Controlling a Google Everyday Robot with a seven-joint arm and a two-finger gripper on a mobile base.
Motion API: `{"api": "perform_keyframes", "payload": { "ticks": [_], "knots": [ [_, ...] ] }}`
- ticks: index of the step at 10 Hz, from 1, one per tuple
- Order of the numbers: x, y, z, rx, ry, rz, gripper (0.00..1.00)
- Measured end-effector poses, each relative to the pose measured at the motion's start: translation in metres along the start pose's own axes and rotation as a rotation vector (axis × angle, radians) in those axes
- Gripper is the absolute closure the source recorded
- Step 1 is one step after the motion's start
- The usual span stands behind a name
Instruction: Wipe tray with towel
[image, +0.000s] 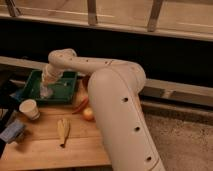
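Looks to me like a canteen corner: wooden table (45, 147) with a white cup (30, 109), banana (62, 131) and round fruit (88, 114), my gripper (47, 90) over the green tray (66, 95), window bars (92, 12) above.

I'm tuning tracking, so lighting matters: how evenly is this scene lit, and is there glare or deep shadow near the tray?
Camera view: dim, warm light; the white arm is brightest, without hard glare. Camera view: the tray reads dark, the towel a pale patch under the gripper, which is above the tray. Camera view: the band behind the table is nearly black.
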Motion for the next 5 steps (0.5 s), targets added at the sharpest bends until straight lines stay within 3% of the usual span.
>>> {"api": "perform_keyframes", "payload": {
  "ticks": [2,5],
  "knots": [
    [0.001,-0.034,-0.006,0.038,0.005,0.065,1.00],
    [-0.014,-0.088,-0.025,0.089,-0.040,0.141,1.00]
  ]
}}
